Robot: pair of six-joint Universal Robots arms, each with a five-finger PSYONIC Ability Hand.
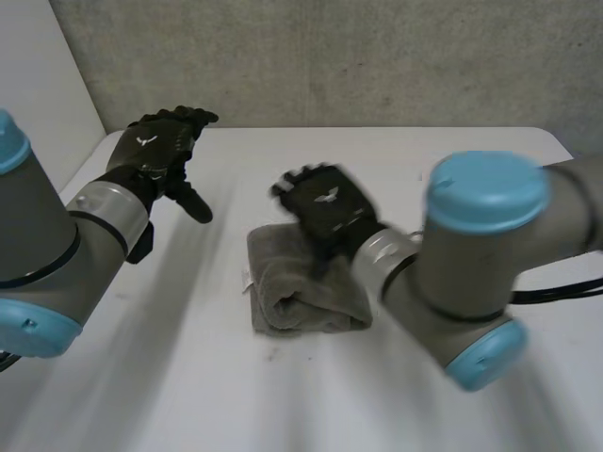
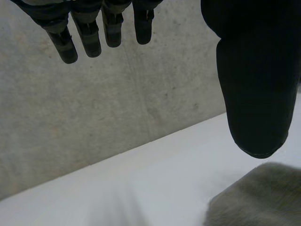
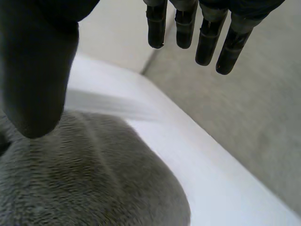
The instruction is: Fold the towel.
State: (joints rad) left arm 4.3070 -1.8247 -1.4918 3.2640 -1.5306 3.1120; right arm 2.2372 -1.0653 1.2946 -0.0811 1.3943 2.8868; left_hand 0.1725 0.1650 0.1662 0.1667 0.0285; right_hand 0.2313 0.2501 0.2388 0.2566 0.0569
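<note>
A grey towel (image 1: 301, 287) lies folded into a thick small bundle in the middle of the white table (image 1: 188, 377). My right hand (image 1: 325, 212) hovers over the towel's far edge, open, its fingers (image 3: 207, 40) straight and the thumb (image 3: 37, 70) apart from them, holding nothing. The towel (image 3: 89, 179) lies under its palm in the right wrist view. My left hand (image 1: 160, 146) is raised to the left of the towel, open and empty; its fingers (image 2: 89, 33) hang straight. A corner of the towel (image 2: 258, 197) sits below its thumb (image 2: 256, 80).
A grey concrete wall (image 1: 377, 56) stands behind the table's far edge. A pale wall (image 1: 38, 85) rises at the left. Bare table surface surrounds the towel on all sides.
</note>
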